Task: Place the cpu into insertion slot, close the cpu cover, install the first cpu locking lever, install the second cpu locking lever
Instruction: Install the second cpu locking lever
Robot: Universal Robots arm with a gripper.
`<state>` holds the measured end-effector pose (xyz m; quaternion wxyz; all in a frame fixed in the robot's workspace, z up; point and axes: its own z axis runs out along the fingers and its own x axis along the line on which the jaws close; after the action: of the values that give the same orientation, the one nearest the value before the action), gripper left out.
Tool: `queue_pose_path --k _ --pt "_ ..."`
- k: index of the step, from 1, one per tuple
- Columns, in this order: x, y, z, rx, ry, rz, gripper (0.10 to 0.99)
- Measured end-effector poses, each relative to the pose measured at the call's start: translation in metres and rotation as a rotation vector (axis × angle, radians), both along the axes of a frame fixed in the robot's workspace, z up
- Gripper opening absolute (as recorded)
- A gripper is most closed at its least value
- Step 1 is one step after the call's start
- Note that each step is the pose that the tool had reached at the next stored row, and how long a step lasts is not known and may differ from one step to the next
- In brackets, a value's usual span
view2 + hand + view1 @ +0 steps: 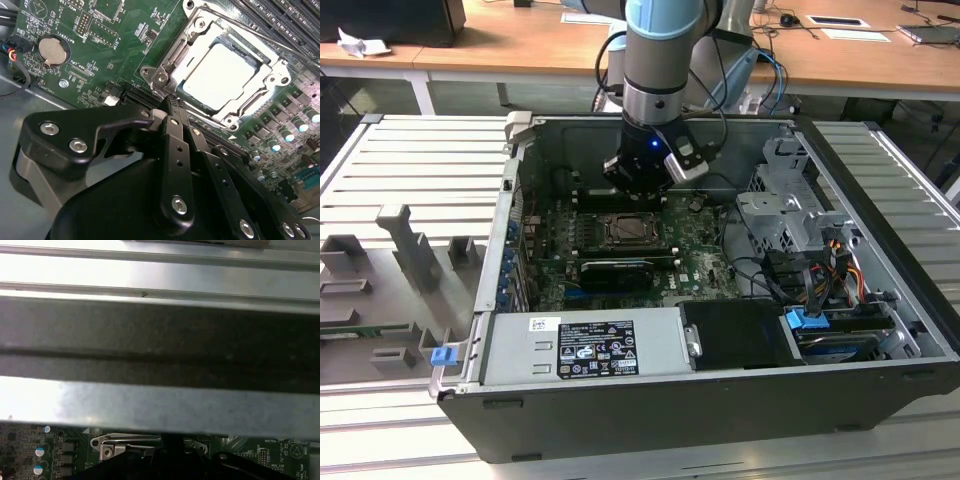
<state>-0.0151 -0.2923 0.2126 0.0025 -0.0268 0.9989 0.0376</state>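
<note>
Exterior view: open computer case (620, 400) lying on the ribbed metal table (410, 170), arm (660, 50) reaching straight down into it, wrist low over the green motherboard (700, 250) and just behind the insertion slot (623, 231).

Second wrist view, closer in: cpu (227, 75) seated flat in the insertion slot, pale top face showing through the open centre of the cpu cover (272, 80). Cover folded down over the chip, its silvery frame lying level on the socket rim. Judged from that: placing done, closing of the cover done.

Jaws clenched, black fingers (175, 135) pressed side by side with nothing seen between them, tips at the near corner of the socket, at or touching the metal hardware there; real contact hard to tell. Thin locking lever (250, 31) standing up off the far side of the socket, slanting out across the long memory slots; not hooked under its catch. Second lever not clearly made out. So, as a judgement: work now at the lever stage, with neither lever confirmed as latched.

First wrist view: grey case wall (160, 405) close ahead, a strip of the socket's metal frame (125, 442) below it.
</note>
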Motion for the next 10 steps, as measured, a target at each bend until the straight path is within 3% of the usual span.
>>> queue_pose_path --k 8,10 --pt "-0.0001 -0.0046 0.0006 0.000 0.0001 0.000 0.106" --pt "0.0000 -0.0047 0.0072 0.000 -0.0001 0.000 0.106"
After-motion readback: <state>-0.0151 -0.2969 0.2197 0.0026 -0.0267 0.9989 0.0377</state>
